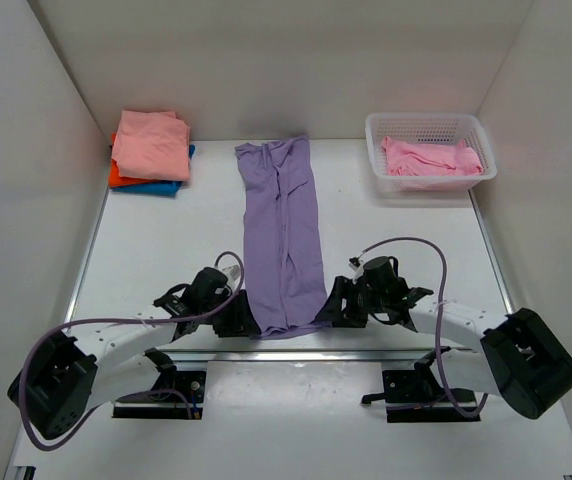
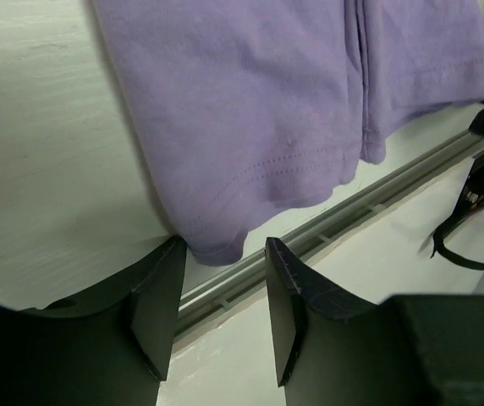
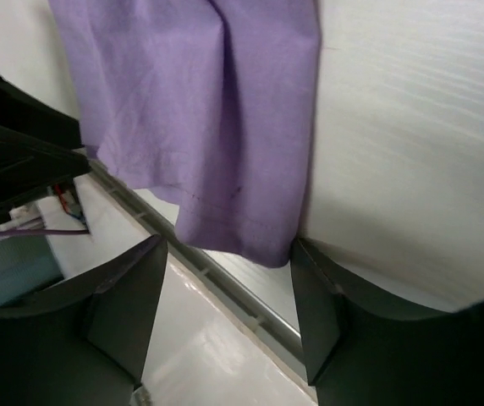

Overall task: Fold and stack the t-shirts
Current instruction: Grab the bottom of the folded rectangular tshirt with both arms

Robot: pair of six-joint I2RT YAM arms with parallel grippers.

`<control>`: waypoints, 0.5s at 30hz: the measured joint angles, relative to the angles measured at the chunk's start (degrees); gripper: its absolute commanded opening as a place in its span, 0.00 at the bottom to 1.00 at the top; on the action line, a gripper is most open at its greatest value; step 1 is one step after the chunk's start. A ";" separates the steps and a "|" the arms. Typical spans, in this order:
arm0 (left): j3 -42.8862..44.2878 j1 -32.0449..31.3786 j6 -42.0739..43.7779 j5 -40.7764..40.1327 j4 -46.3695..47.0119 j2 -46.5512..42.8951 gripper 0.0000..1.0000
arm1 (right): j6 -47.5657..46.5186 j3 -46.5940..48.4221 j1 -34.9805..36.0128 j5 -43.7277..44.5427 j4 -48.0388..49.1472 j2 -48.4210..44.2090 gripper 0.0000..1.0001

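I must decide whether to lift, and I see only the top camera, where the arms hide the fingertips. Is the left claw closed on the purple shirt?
Observer: No. In the left wrist view the left claw stands open, and a hem corner of the purple shirt lies between its fingers, not pinched.
Operator: And on the other side?
Observer: The right claw is open too. The right wrist view shows the other hem corner in its gap, close to one finger.
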 measured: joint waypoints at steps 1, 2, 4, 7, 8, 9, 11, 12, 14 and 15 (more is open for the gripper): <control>-0.07 -0.02 -0.35 -0.11 0.33 0.02 0.52 | 0.31 -0.09 0.22 -0.17 0.76 0.83 0.56; -0.09 0.00 -0.66 -0.33 0.42 0.13 0.48 | 0.55 -0.09 0.35 -0.74 1.64 1.73 0.50; -0.09 0.00 -1.38 -0.59 0.90 1.07 0.23 | 0.63 -0.09 0.70 -1.25 3.26 3.26 0.37; 0.00 -0.28 -1.07 0.07 2.21 4.24 0.00 | 0.13 -0.07 2.14 -1.18 3.87 5.90 0.00; 0.04 -0.44 -0.87 0.46 2.89 4.63 0.00 | 0.26 -0.07 2.64 -1.18 3.45 6.60 0.00; 0.02 -0.61 -0.66 0.63 3.10 4.70 0.00 | 0.52 -0.07 3.10 -1.31 3.19 6.97 0.01; 0.00 -0.87 -0.17 0.68 2.51 4.24 0.00 | 0.42 0.00 4.79 -1.16 3.08 6.84 0.00; -0.07 -1.03 0.24 0.63 1.75 3.63 0.00 | 0.46 0.02 5.73 -1.05 2.78 6.78 0.00; -0.50 -1.31 1.22 0.61 -0.90 1.49 0.00 | 0.55 0.00 7.91 -1.05 1.53 6.08 0.00; -0.79 -1.38 1.79 0.63 -2.54 0.15 0.00 | 0.66 -0.13 8.98 -0.94 0.72 5.42 0.00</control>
